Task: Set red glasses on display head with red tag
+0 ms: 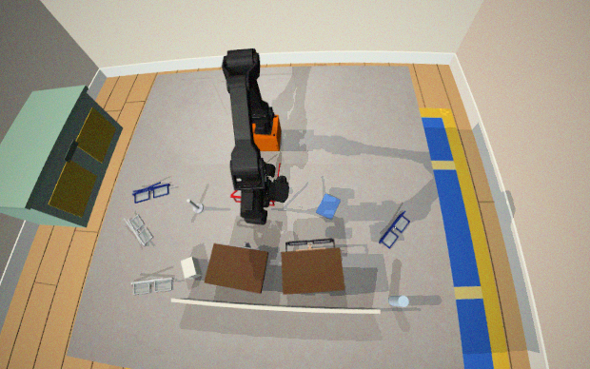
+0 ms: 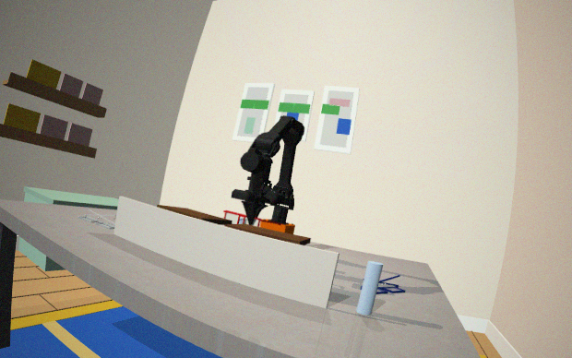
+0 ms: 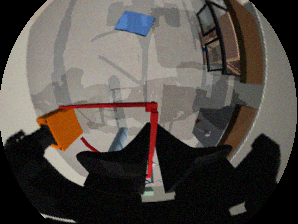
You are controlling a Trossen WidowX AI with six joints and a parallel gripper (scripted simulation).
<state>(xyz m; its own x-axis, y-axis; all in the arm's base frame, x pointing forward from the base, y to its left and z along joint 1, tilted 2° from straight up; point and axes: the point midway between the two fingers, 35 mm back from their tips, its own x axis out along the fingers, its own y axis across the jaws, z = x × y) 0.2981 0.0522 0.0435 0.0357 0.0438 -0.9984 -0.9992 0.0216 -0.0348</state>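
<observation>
The red glasses (image 1: 235,197) (image 2: 233,213) (image 3: 110,105) are held above the table. My gripper (image 2: 251,222) (image 3: 150,124) is shut on their front frame; the lens rims show on both sides of the fingers in the exterior view. One temple reaches left in the wrist view, and part of the other shows behind a finger. A dark grey head (image 3: 215,125) with a small red spot, seemingly its tag, stands at right in the wrist view, mostly hidden under a brown board in the top view. The tan other head (image 1: 310,246) (image 3: 214,38) wears black glasses (image 1: 294,243).
Brown boards (image 1: 236,268) (image 1: 313,271) overhang the heads, with a long pale panel (image 1: 276,306) (image 2: 221,258) beyond. A blue pad (image 1: 328,206) (image 3: 135,23), an upright peg (image 1: 194,205), a white block (image 1: 190,267), a pale blue cylinder (image 1: 399,301) (image 2: 370,288), an orange box (image 1: 270,138) and other glasses stand or lie around.
</observation>
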